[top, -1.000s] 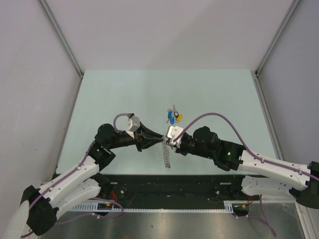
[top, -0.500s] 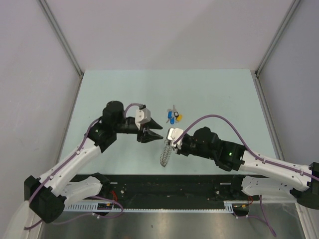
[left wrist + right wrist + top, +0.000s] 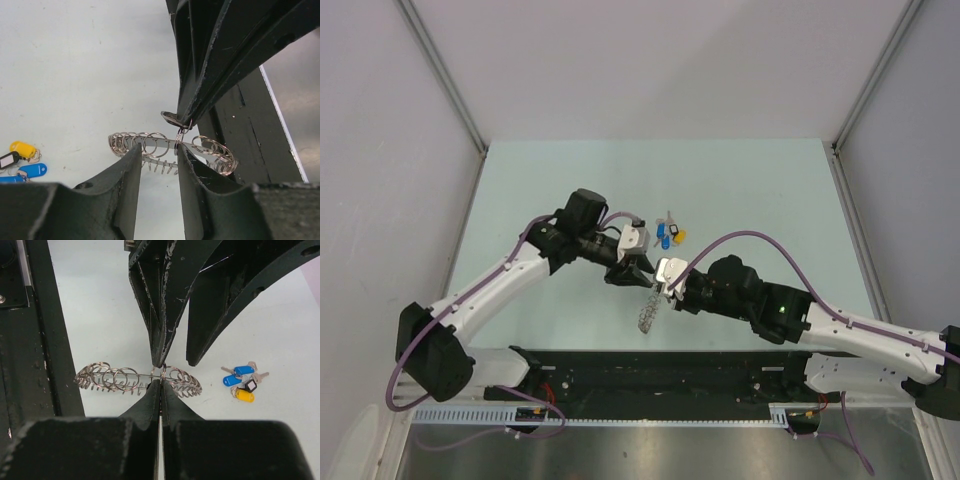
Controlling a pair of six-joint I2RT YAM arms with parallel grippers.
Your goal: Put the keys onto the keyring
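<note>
The keyring (image 3: 649, 312), a silvery loop strung with many small rings, hangs from my right gripper (image 3: 664, 286), which is shut on its upper edge. In the right wrist view the shut tips (image 3: 161, 383) pinch the keyring (image 3: 115, 378) at one small ring. My left gripper (image 3: 642, 270) is open and meets it from the left. Its fingertips (image 3: 134, 153) straddle a stretch of the keyring (image 3: 155, 145) without closing on it. The keys (image 3: 670, 236), with blue, yellow and black heads, lie on the table just behind both grippers, also in the wrist views (image 3: 22, 161) (image 3: 243, 383).
The pale green table (image 3: 740, 190) is walled by grey panels on three sides. A black rail (image 3: 650, 365) runs along the near edge under the hanging keyring. The right arm's purple cable (image 3: 750, 236) arches over near the keys.
My left arm has swung forward and right, its jaws have opened, and its tips now sit around the keyring. The right gripper keeps holding the keyring, whose lower end tilted slightly.
</note>
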